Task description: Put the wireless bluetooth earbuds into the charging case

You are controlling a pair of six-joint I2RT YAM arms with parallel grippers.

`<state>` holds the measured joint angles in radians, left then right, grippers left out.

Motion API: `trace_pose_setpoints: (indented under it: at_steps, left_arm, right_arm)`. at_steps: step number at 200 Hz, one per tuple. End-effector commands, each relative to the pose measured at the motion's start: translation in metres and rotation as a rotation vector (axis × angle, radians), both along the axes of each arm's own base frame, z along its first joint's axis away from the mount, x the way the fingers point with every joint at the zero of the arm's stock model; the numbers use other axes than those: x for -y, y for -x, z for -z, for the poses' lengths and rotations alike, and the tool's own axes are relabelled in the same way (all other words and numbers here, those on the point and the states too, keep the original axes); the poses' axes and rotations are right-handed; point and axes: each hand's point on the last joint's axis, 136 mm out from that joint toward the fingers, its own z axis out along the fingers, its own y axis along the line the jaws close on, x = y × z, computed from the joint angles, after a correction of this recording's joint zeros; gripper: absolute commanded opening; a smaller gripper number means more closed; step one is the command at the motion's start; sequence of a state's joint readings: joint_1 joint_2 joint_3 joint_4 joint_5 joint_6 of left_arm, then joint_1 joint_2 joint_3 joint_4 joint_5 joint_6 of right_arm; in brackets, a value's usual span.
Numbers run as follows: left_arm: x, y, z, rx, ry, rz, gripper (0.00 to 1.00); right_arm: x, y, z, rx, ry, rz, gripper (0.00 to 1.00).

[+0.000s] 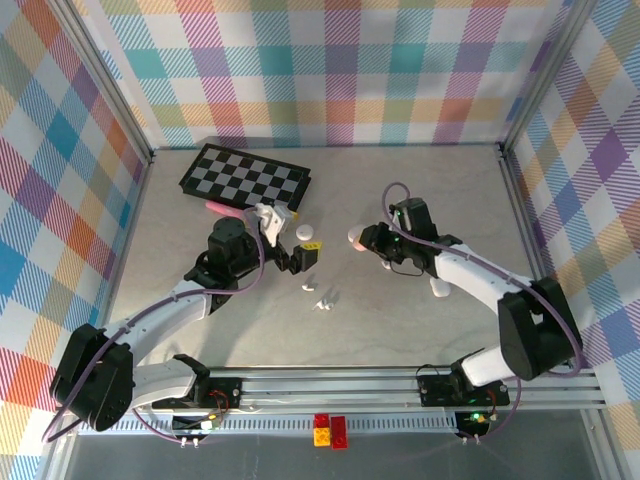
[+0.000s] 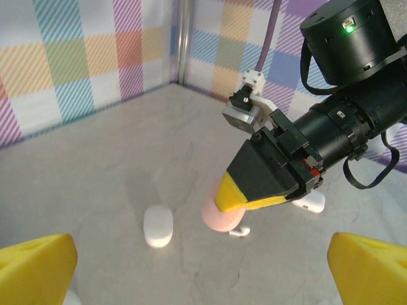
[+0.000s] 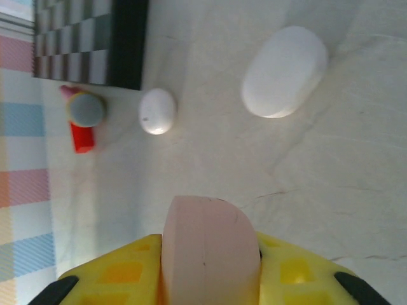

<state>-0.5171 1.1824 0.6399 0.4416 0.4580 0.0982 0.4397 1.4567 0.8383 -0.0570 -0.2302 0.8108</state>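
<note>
Right arm: the right gripper (image 1: 362,240) is clamped on the pink charging case (image 1: 354,237). In its wrist view the case sits between the yellow finger pads (image 3: 114,276).
Pink case contact: from the left wrist view the pink case hangs well above the table (image 1: 200,330), not touching it.
Left arm: the left gripper (image 1: 300,255) is spread wide and grasps nothing, its two yellow fingertips (image 2: 35,267) far apart at the bottom corners of its wrist view.
Gripper spacing: the right gripper lies at 3 o'clock of the left gripper in the top view, near but apart.
Earbuds: two small white earbuds (image 1: 308,287) lie loose on the table at 6 o'clock of the left gripper. Another white earbud shows in the left wrist view, just beneath the pink case.
White case: a closed white pebble-shaped case (image 1: 303,232) rests on the table between the grippers, at 9 o'clock of the pink case.
Chessboard: a chessboard (image 1: 245,178) lies flat at 11 o'clock of the left gripper, near the back wall.
</note>
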Motion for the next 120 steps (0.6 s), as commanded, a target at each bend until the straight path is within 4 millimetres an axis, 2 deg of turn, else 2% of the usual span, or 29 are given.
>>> trace_pose_setpoints:
  at_steps: [1, 50, 83, 100, 120]
  left_arm:
    - [-0.002, 0.001, 0.018, -0.069, -0.046, -0.035, 1.00]
    - [-0.003, -0.010, 0.029, -0.171, -0.043, -0.098, 1.00]
    - [-0.019, -0.028, 0.042, -0.252, -0.046, -0.257, 1.00]
    - [-0.030, -0.037, 0.052, -0.314, -0.063, -0.354, 1.00]
    - [-0.046, -0.048, 0.063, -0.429, -0.077, -0.499, 1.00]
  right_arm:
    - [-0.001, -0.011, 0.018, 0.030, 0.061, -0.007, 0.17]
    - [-0.018, -0.025, 0.058, -0.021, 0.082, -0.040, 0.17]
    - [-0.024, -0.029, 0.083, -0.056, 0.106, -0.047, 0.17]
    - [-0.025, -0.030, 0.089, -0.066, 0.112, -0.048, 0.23]
    - [-0.024, -0.031, 0.084, -0.052, 0.125, -0.055, 0.38]
